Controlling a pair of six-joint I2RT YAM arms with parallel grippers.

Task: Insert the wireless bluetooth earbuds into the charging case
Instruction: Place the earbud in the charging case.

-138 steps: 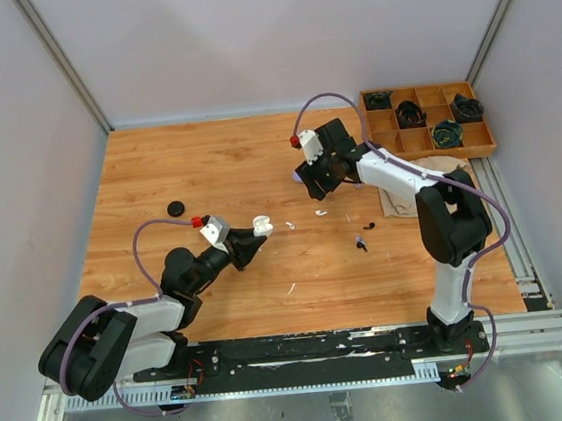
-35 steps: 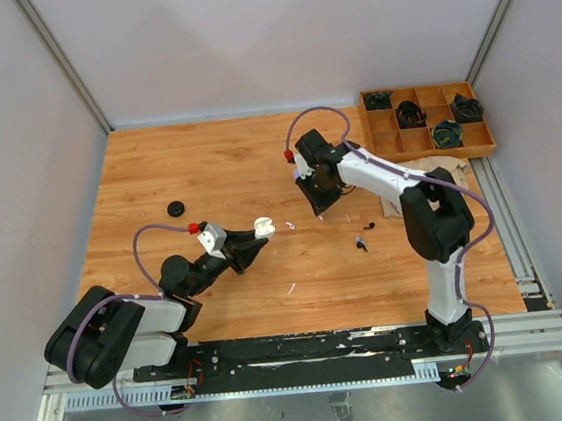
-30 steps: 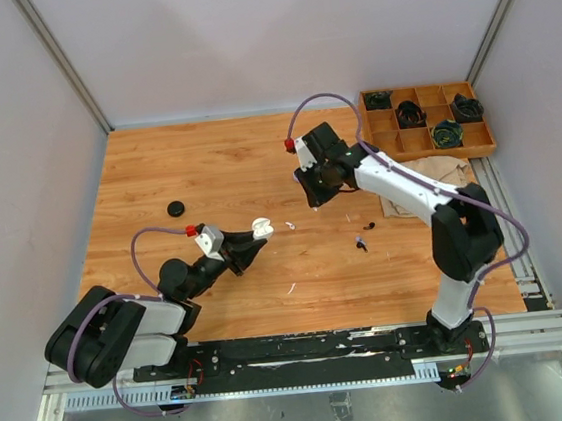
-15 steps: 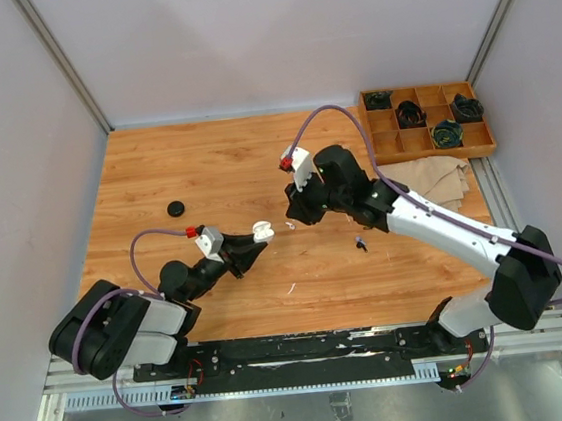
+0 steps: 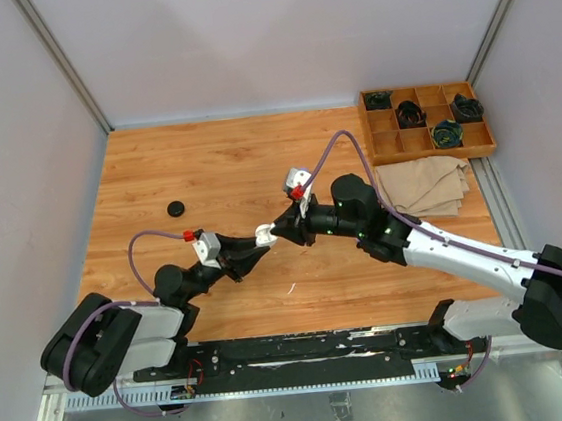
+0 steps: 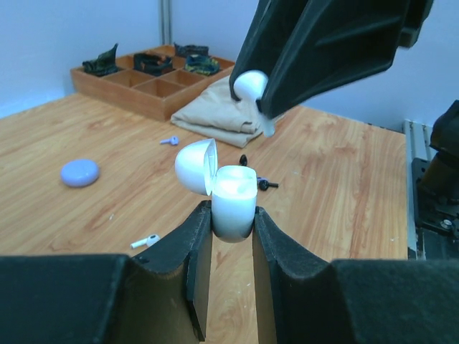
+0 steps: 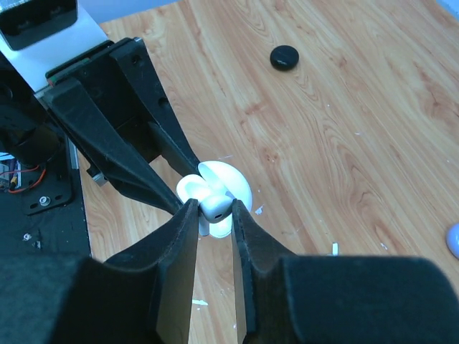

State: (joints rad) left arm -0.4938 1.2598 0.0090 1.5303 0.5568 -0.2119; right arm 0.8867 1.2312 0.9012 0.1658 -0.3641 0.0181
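Grip first: left gripper (image 5: 260, 241), well above the near-middle of the wooden table (image 5: 216, 167), is clamped on the charging case (image 6: 235, 202). It's a small white case, pinched at its lower body btwn both fingers and held clear of the table. Lid is flipped open to the left, cavity facing up.

Right gripper (image 5: 275, 230) comes in from the right and meets it tip to tip. Its fingers are pinched on a white earbud (image 6: 250, 85), bulb btwn the pads, stem pointing down. In left wrist view the earbud hangs just above the open case, slightly right of ctr, w/ a small gap, not touching. From the right wrist cam the earbud (image 7: 214, 208) sits right over the case opening.

Loose items on the table past the case:
- second white earbud (image 6: 145, 242), lying flat, near the case
- black earbuds (image 6: 264, 185), a bit further
- lilac earbud (image 6: 169, 140), near the cloth
- lilac case (image 6: 79, 173), closed, off to one side
- black case (image 5: 174, 209), round, closed, well apart on the left side

Further back right is a folded tan cloth (image 5: 421, 186). Behind it, at the far right corner, is a wooden tray (image 5: 388, 144) w/ compartments, several holding dark coiled items too small to tell.
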